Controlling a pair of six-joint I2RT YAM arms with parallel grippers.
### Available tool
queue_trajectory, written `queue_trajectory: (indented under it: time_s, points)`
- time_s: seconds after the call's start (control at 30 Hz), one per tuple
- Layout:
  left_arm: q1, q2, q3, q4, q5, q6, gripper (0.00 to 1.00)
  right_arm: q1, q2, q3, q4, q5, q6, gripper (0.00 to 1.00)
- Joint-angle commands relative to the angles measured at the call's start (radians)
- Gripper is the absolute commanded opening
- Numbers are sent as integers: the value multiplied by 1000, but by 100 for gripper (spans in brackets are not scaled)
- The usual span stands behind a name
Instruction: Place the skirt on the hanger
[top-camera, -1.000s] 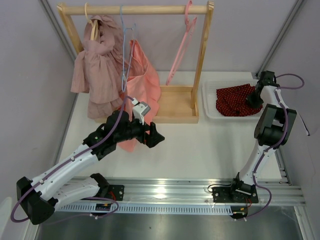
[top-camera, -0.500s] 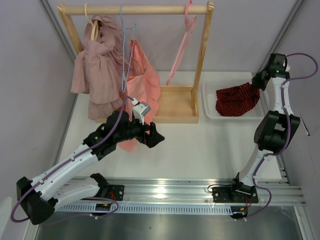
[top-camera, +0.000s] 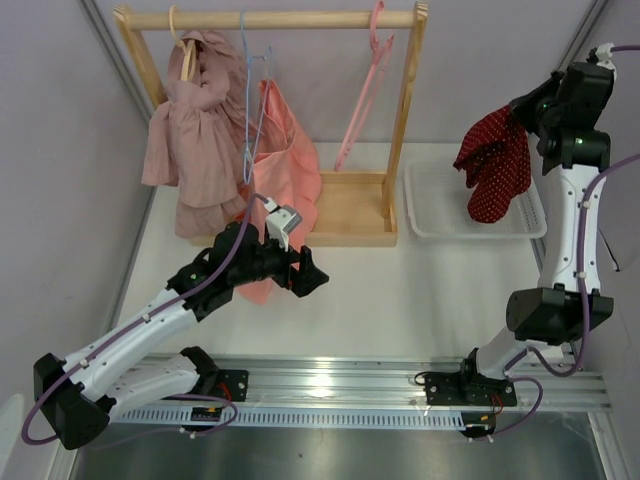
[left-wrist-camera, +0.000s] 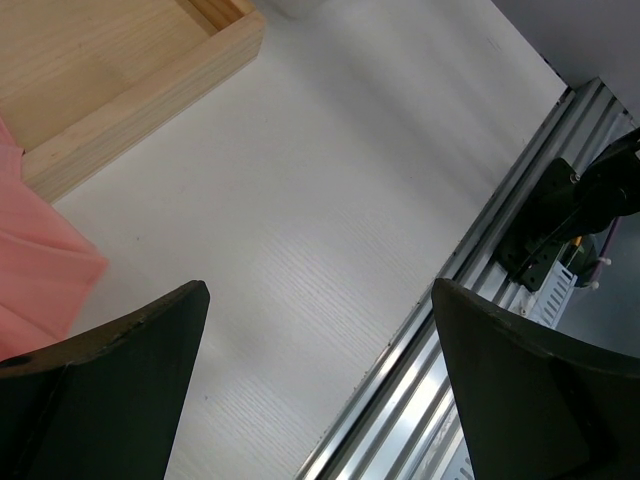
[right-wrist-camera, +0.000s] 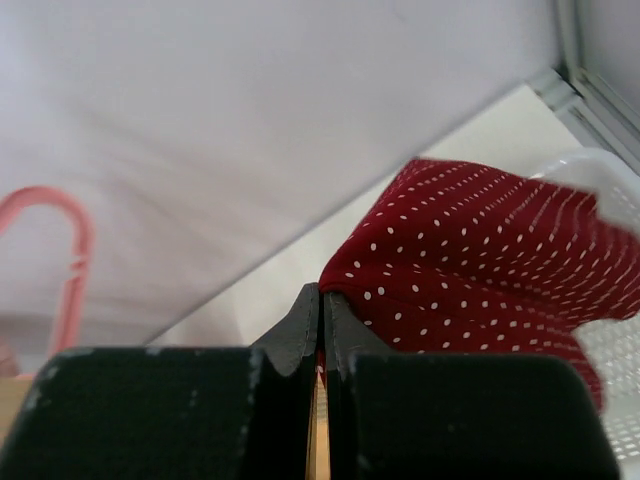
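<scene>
The dark red polka-dot skirt (top-camera: 495, 165) hangs in the air above the white basket (top-camera: 435, 205), bunched and drooping from its top corner. My right gripper (top-camera: 522, 108) is raised high at the right and shut on that corner; in the right wrist view the skirt (right-wrist-camera: 490, 280) spills rightward from the pinched fingertips (right-wrist-camera: 322, 300). The pink hanger (top-camera: 365, 85) hangs by its hook from the right end of the wooden rail, left of the skirt; its hook (right-wrist-camera: 72, 250) shows at the left. My left gripper (top-camera: 312, 278) hovers open over the table with nothing in it.
A wooden rack (top-camera: 405, 120) with a box base (top-camera: 350, 215) stands at the back. A dusty-pink garment (top-camera: 195, 140) and a salmon-pink garment (top-camera: 285, 165) on a light blue hanger (top-camera: 250, 90) hang from its rail. A metal rail (left-wrist-camera: 480, 300) runs along the near edge.
My right gripper shut on the skirt's corner in the basket, then rose and lifted the skirt clear into the air. The left arm has barely moved.
</scene>
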Motion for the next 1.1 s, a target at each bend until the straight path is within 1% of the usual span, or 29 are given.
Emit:
queue_trajectory:
  time_s: [0.0, 0.2, 0.33, 0.4, 0.5, 0.53, 0.57, 0.63, 0.67, 0.7, 0.77, 0.8, 0.87, 0.9, 0.93, 0.97, 1.0, 1.07]
  points:
    - [-3, -16, -10, 40, 17, 22, 99, 36, -112, 57, 93, -39, 10, 0]
    - [-3, -27, -11, 45, 11, 22, 100, 64, -248, 51, 119, -87, 28, 0]
    - [-3, -30, -8, 45, 0, 21, 100, 122, -326, 16, 102, -84, 40, 0]
    - [-3, -34, -5, 47, -10, 16, 99, 183, -356, -3, 82, -50, 42, 0]
    - [-3, -42, 6, 51, -9, -11, 99, 286, -432, -79, 32, 14, 46, 0]
    - [-4, -42, 6, 54, -9, -19, 99, 304, -451, -80, 29, 15, 51, 0]
    - [-4, -45, 10, 56, -9, -25, 99, 329, -469, -133, 30, 25, 56, 0]
    - [-4, -51, 15, 65, -10, -54, 99, 409, -501, -188, 24, 41, 76, 0]
    - [-3, -53, 12, 70, -6, -63, 99, 441, -529, -243, 22, 86, 79, 0]
    - [-4, -56, 12, 88, 3, -79, 99, 514, -541, -274, 24, 109, 83, 0]
    - [-4, -59, -9, 114, 13, -131, 99, 579, -579, -367, 30, 171, 89, 0]
    - [-3, -63, -17, 149, 20, -173, 99, 635, -592, -398, 39, 182, 103, 0]
    - [-3, -68, -54, 187, 22, -217, 99, 686, -616, -457, 45, 215, 119, 0]
    - [-3, -70, -75, 233, 23, -255, 100, 711, -623, -505, 51, 232, 128, 0]
    - [-3, -76, -86, 261, 39, -273, 99, 760, -627, -527, 53, 263, 138, 0]
    - [-4, -74, -100, 286, 46, -290, 99, 781, -630, -546, 53, 277, 145, 0]
    - [-6, -74, -140, 360, 54, -309, 99, 800, -635, -578, 58, 286, 148, 0]
    - [-15, -64, -163, 411, 68, -310, 97, 831, -630, -593, 53, 294, 158, 0]
